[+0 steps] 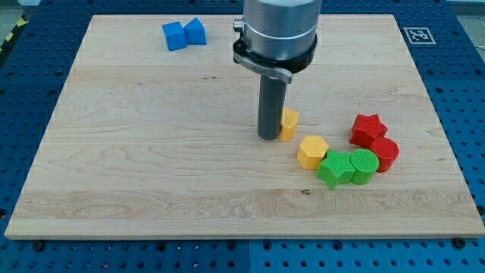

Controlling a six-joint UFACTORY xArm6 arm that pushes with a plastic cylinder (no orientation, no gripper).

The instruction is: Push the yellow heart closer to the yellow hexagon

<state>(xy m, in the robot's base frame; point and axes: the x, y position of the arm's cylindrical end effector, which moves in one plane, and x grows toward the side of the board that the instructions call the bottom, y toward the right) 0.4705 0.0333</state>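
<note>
- camera view: the tip (269, 136) touches the yellow heart (289, 123) on its left side, likely placed to shove it rightward and down.
- the yellow hexagon (311, 151) lies just beside the heart on the worktop (151, 152).
- no hand exists; the rod grips nothing.

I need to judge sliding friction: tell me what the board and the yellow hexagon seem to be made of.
The board looks like pale wood with a smooth matte finish: grain lines and small knots run across it. The yellow hexagon looks like solid-coloured matte plastic, though painted wood cannot be ruled out: even colour, soft edges, no grain.
</note>
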